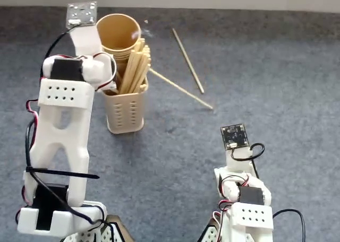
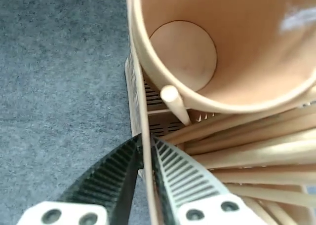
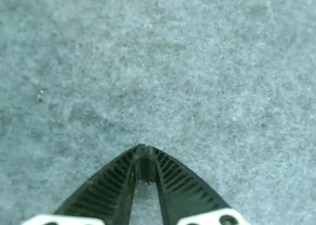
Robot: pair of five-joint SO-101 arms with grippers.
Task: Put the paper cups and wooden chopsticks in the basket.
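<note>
A tan slotted basket (image 1: 125,112) stands upright on the grey carpet and holds a paper cup (image 1: 118,32) and a bundle of wooden chopsticks (image 1: 135,69). In the left wrist view the cup (image 2: 222,47) is seen from above, with chopsticks (image 2: 247,151) leaning beside it. My left gripper (image 2: 143,142) is shut on the rim of the basket's wall (image 2: 133,82). Two more chopsticks (image 1: 187,60) (image 1: 180,89) lie on the carpet to the right of the basket. My right gripper (image 3: 143,158) is shut and holds nothing, just above bare carpet.
The left arm (image 1: 64,120) stretches over the carpet to the basket's left side. The right arm (image 1: 241,199) sits folded at the near right. Open carpet lies between the basket and the right arm.
</note>
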